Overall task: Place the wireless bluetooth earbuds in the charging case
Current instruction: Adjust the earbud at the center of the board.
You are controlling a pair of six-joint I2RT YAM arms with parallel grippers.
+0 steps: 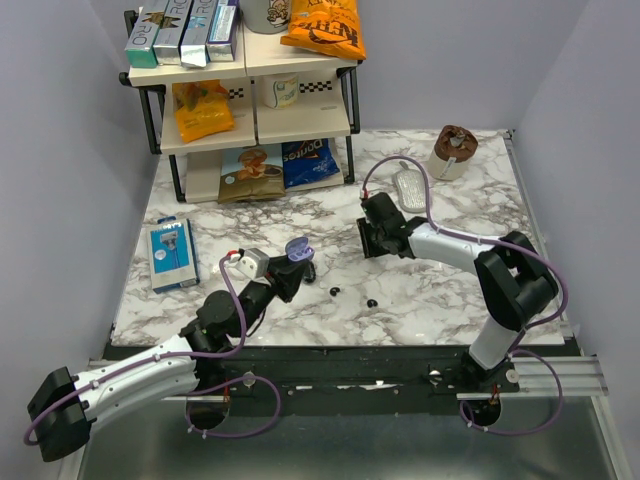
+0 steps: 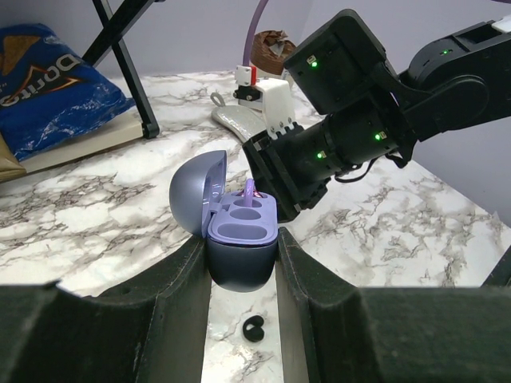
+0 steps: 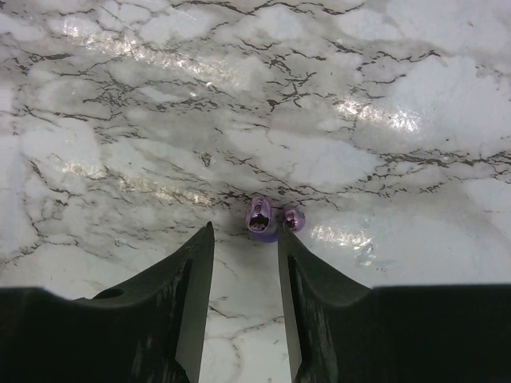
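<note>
Bench (image 1: pixel 460 290): white marble pattern, two arms at the near edge.

Left fingers (image 2: pixel 180 279): closed on the charging case (image 2: pixel 239 247), one finger on each side of its lower half. One case, blue-purple, rounded, lid hinged open and standing up on the left. The inner tray faces up and one well holds a purple earbud. In the top view the case sits left of centre, at the tip of the left arm.

Earbuds (image 1: pixel 334 291): two, glossy black, tiny, both lying loose on the bench, and two purple, one in the case and one under the right fingers. The first black one is just right of the case. The second black earbud (image 1: pixel 372 302) lies a little farther right and nearer the front edge. The two are apart and not touching. The left wrist view shows only one black earbud, on the bench between the fingers and below the case.

Right fingers (image 3: pixel 188 287): parted, a clear gap between them, nothing held, pointing down at bare marble. Just past their tips lies a purple earbud.

Other items:
- One shelf rack (image 1: pixel 150 100) at the back left, with several cartons, two mugs and four snack bags, one of them a blue Doritos bag (image 1: pixel 308 160).
- One blue box (image 1: pixel 172 255) flat at the left edge.
- One cup (image 1: pixel 455 152) at the back right.
- One pale oblong object (image 1: pixel 410 188) near the cup.
</note>
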